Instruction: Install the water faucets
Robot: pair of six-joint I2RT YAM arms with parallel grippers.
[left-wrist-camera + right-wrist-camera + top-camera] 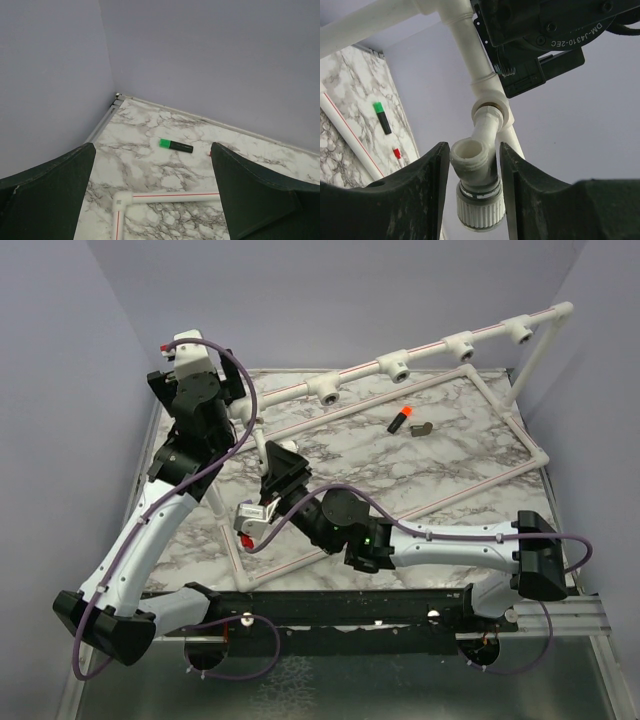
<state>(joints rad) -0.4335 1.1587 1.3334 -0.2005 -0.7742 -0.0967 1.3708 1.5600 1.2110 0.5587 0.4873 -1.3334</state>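
Observation:
A pale grey water faucet point(479, 172) with a ribbed round knob sits between my right gripper's point(473, 150) fingers, which are closing on it. Its stem enters a white tee socket point(492, 107) on the raised pipe rail. In the top view my right gripper point(266, 452) is at the rail's left end, and this faucet is partly hidden there. A second small silver faucet point(423, 428) lies on the marble table. My left gripper point(151, 148) is open and empty, held high at the back left point(236, 390).
The white pipe frame point(440, 345) carries several open tee sockets along its raised rail. A black stick with an orange tip point(402, 419) lies by the loose faucet. A green-capped marker point(176, 145) lies near the back left corner. A pipe elbow point(123, 200) lies below my left gripper.

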